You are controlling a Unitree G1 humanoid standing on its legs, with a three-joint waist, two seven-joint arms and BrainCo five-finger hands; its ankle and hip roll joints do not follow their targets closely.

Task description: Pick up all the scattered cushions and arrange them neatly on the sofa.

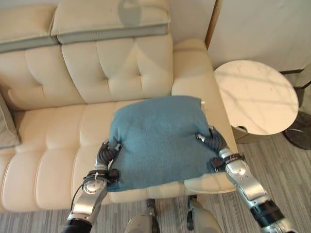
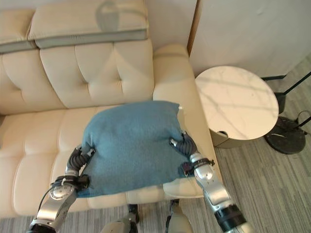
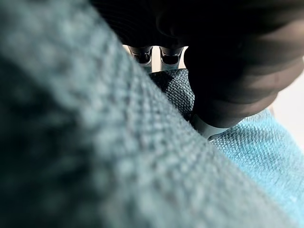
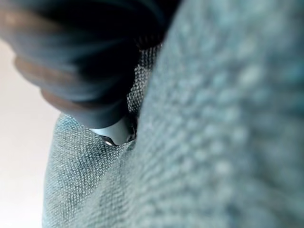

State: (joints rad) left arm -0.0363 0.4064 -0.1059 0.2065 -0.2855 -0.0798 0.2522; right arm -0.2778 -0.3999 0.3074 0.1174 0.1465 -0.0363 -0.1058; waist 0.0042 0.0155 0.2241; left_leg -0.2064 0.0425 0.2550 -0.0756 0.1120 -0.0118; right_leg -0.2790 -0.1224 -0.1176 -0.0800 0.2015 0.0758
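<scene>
Fingers of both hands, left hand [image 1: 108, 153] and right hand [image 1: 212, 141], pinch the blue cushion's [image 1: 158, 140] edges above the cream sofa [image 1: 58, 141]; a round marble table [image 1: 256, 97] stands beside it.

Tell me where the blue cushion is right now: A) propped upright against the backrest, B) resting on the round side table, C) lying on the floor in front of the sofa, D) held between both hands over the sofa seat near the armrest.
D: the blue cushion sits between the left hand and the right hand, one at each side edge, above the sofa seat.
</scene>
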